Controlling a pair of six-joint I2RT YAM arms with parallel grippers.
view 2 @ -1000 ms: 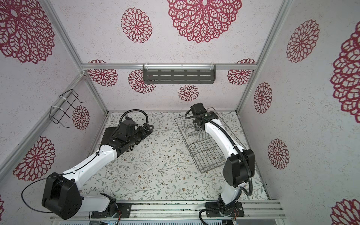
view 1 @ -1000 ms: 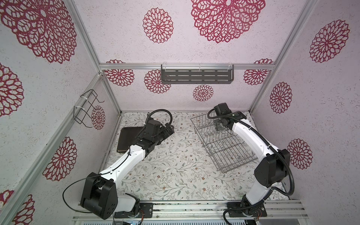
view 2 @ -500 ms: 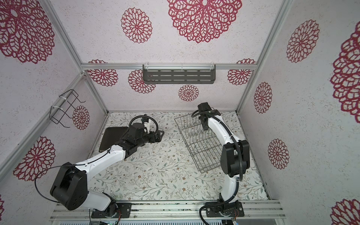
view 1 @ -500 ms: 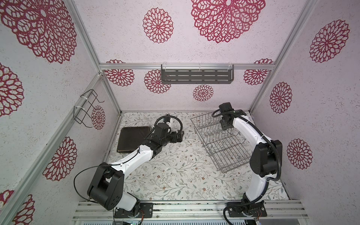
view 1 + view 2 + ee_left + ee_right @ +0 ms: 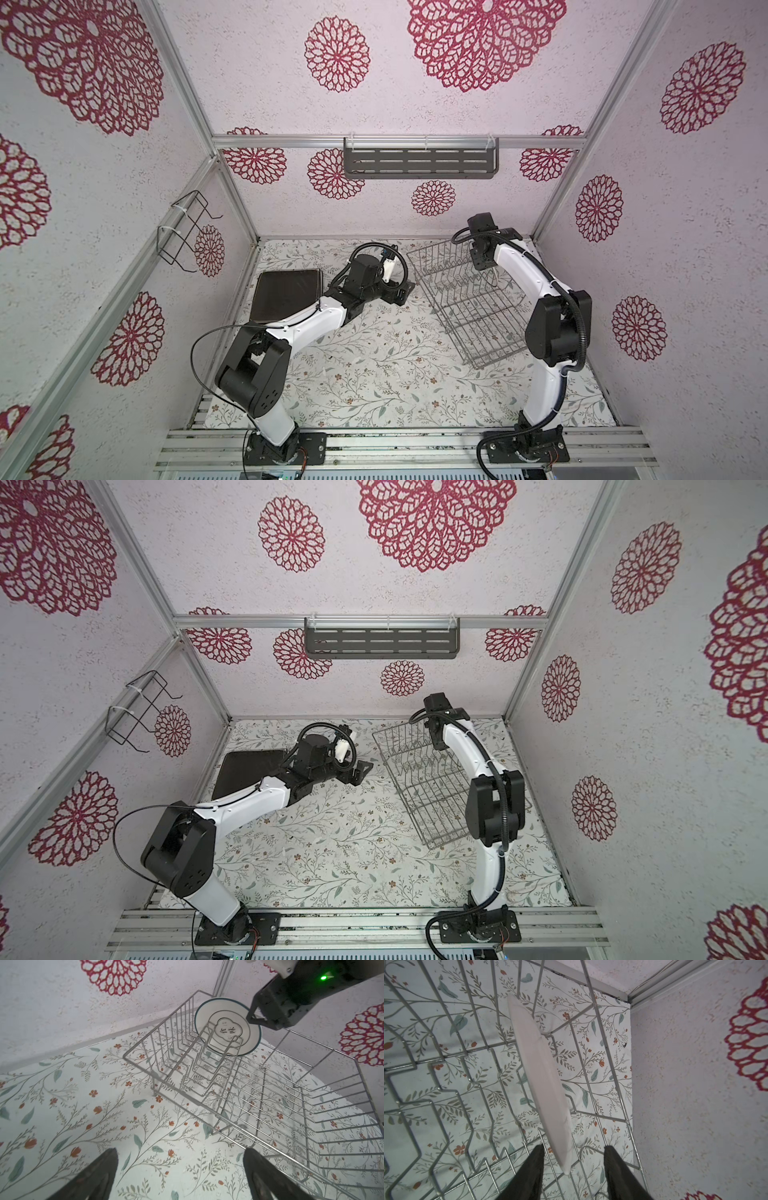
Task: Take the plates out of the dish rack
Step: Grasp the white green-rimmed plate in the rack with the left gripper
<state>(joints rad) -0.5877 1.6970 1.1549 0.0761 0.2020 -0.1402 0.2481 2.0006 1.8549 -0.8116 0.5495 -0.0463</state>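
Observation:
The silver wire dish rack (image 5: 469, 303) (image 5: 432, 787) stands on the right of the floral table. One round white plate with a dark rim (image 5: 227, 1026) stands upright in the rack's far end, and shows edge-on in the right wrist view (image 5: 542, 1076). My right gripper (image 5: 574, 1151) (image 5: 482, 259) straddles its rim. The fingers (image 5: 533, 1167) stand apart, with a gap on each side of the rim. A black square plate (image 5: 286, 293) (image 5: 249, 771) lies flat at the left, outside the rack. My left gripper (image 5: 179, 1153) (image 5: 401, 293) is wide open and empty, just left of the rack.
A dark grey slotted shelf (image 5: 419, 162) hangs on the back wall. A small black wire holder (image 5: 185, 232) is fixed to the left wall. The right wall and back corner (image 5: 631, 1001) stand close behind the rack's far end.
My left arm swung right, away from the black plate and toward the rack. My right gripper moved to the rack's far end and its jaws narrowed around the round plate's rim.

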